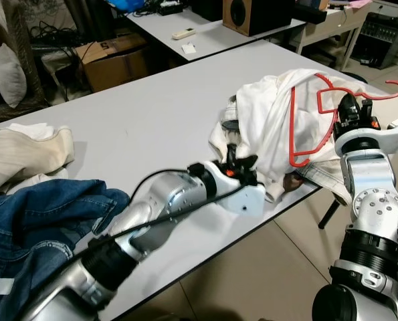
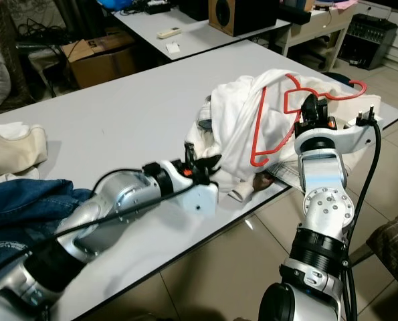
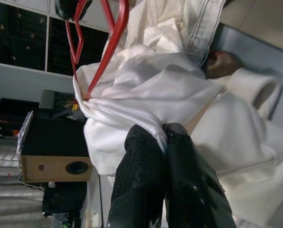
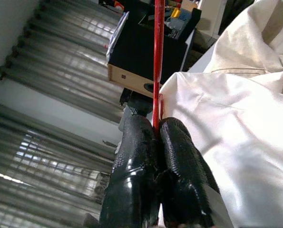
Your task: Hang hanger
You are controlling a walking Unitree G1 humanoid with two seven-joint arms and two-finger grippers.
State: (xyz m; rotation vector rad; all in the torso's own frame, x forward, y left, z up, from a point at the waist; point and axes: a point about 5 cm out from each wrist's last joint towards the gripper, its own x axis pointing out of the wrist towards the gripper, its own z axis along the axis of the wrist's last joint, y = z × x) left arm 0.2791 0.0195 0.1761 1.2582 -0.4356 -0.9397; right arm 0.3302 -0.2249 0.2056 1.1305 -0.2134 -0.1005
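Note:
A red plastic hanger (image 1: 326,107) is threaded into a white garment (image 1: 272,127) heaped at the right end of the grey table (image 1: 138,127). My right gripper (image 1: 349,107) is shut on the hanger's bar (image 4: 158,71), near its hook (image 1: 392,90) past the table's corner. My left gripper (image 1: 242,164) lies low on the tabletop, shut on a fold of the white garment (image 3: 146,109) at its near edge. The hanger's far end (image 3: 105,47) disappears inside the cloth.
Blue jeans (image 1: 31,234) and a cream garment (image 1: 25,150) lie at the table's left end. A second table with a speaker (image 1: 252,13) and a cardboard box (image 1: 115,57) stand behind. Tiled floor (image 1: 252,267) lies below the near edge.

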